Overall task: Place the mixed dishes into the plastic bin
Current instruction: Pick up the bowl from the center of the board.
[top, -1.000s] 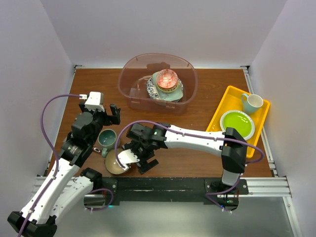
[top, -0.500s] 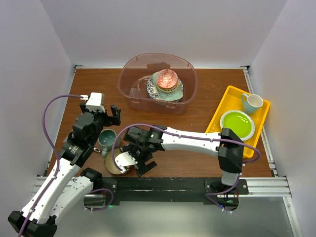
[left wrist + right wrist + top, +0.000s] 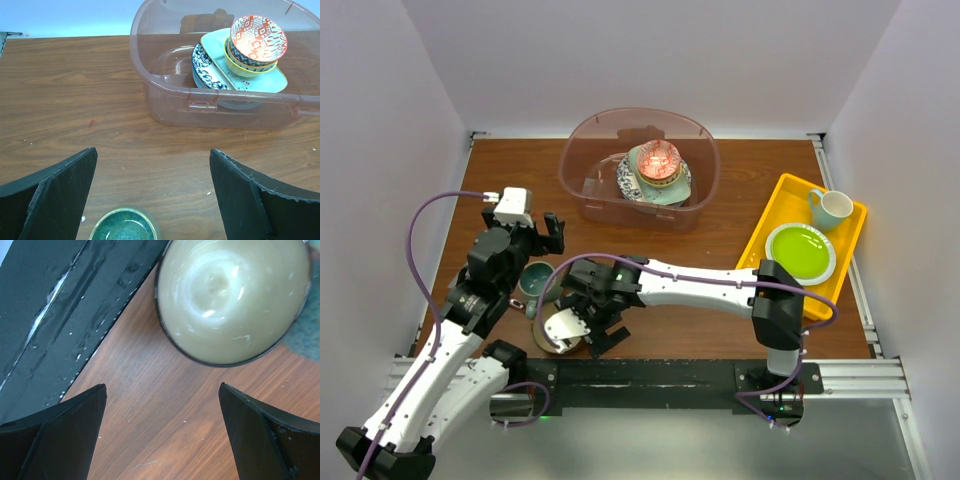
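two mugs (image 3: 533, 283) (image 3: 832, 208), one bin (image 3: 582, 160), one tray (image 3: 788, 190).

Table (image 3: 75, 100) of brown wood grain, smooth with a low sheen; bin (image 3: 165, 107) of translucent glossy plastic; bowl (image 3: 232, 295) in glossy cream glaze; mug (image 3: 125, 229) glazed teal, shiny; tray (image 3: 780, 208) smooth yellow plastic

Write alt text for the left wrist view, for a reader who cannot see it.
A translucent pinkish-brown plastic bin sits on a brown wooden table, holding a stacked blue-patterned plate, mint square dish and small patterned bowls. Nearer, the left gripper has its jaws open, a teal glazed mug showing at the bottom edge between them.
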You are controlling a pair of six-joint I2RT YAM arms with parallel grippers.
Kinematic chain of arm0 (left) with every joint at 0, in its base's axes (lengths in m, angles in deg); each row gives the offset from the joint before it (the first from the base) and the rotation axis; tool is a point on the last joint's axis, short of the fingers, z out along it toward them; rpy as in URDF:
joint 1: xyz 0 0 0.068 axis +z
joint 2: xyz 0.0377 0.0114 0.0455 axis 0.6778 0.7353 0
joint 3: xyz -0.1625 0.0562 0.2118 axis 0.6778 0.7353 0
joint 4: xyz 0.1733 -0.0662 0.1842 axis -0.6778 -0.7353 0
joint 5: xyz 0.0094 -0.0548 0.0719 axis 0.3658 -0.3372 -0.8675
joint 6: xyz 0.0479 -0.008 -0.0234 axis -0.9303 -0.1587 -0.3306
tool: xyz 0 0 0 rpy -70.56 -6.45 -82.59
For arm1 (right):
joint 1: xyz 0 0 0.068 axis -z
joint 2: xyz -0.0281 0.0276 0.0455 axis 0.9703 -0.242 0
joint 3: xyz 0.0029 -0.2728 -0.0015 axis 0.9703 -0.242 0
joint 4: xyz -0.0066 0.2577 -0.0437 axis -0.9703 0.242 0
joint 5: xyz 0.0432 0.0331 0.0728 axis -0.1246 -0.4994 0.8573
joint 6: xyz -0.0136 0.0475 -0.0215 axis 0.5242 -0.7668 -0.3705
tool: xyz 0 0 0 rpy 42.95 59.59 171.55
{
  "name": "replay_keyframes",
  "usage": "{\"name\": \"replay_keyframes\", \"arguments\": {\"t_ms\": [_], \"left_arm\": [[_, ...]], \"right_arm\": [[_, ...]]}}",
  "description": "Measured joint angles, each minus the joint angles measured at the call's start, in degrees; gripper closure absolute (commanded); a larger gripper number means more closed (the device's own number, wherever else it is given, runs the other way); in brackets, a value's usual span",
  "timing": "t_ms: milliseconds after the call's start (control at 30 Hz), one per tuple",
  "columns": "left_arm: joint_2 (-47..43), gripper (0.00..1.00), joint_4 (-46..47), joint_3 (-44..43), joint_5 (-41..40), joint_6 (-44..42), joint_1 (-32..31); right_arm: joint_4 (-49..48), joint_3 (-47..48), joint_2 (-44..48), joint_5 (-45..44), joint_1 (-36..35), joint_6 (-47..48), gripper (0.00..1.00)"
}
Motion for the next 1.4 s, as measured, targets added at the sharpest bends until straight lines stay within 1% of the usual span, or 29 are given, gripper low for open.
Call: {"name": "replay_keyframes", "arguments": {"t_ms": [400,800,933,1033,1067,1133,1167,1267,1300,1367,1400], "left_arm": [[0.1,0.0,0.0,0.0,-0.7,0.0,0.0],[0.6,0.0,-0.2,0.0,-4.3,0.3,0.0],[0.6,0.0,-0.3,0.0,-4.8,0.3,0.0],[0.6,0.0,-0.3,0.0,-5.0,0.3,0.0],[0.6,0.0,-0.3,0.0,-5.0,0.3,0.0],[0.6,0.0,-0.3,0.0,-5.0,0.3,0.0],[0.6,0.0,-0.3,0.0,-5.0,0.3,0.0],[0.6,0.0,-0.3,0.0,-5.0,0.3,0.0],[0.6,0.0,-0.3,0.0,-5.0,0.3,0.0],[0.6,0.0,-0.3,0.0,-5.0,0.3,0.0],[0.6,0.0,-0.3,0.0,-5.0,0.3,0.0]], "right_arm": [[0.0,6.3,-4.3,-0.5,-0.1,0.4,0.02],[-0.1,6.8,-9.4,3.7,-1.4,2.0,0.03],[-1.0,7.2,-11.7,3.7,-1.7,2.2,0.09],[-1.8,7.0,-12.2,3.4,-2.2,2.3,0.16],[-2.3,6.8,-12.2,3.3,-2.4,2.3,0.21],[-3.5,6.4,-12.2,2.4,-3.1,2.4,0.26],[-4.0,6.1,-12.2,1.8,-3.4,2.5,0.31],[-5.0,5.3,-12.2,0.4,-4.3,2.7,0.39],[-5.3,5.1,-12.2,0.1,-4.5,2.7,0.45],[-5.6,4.8,-12.2,-0.2,-4.8,2.9,0.52],[-5.6,4.8,-12.2,-0.5,-4.9,2.9,0.6]]}}
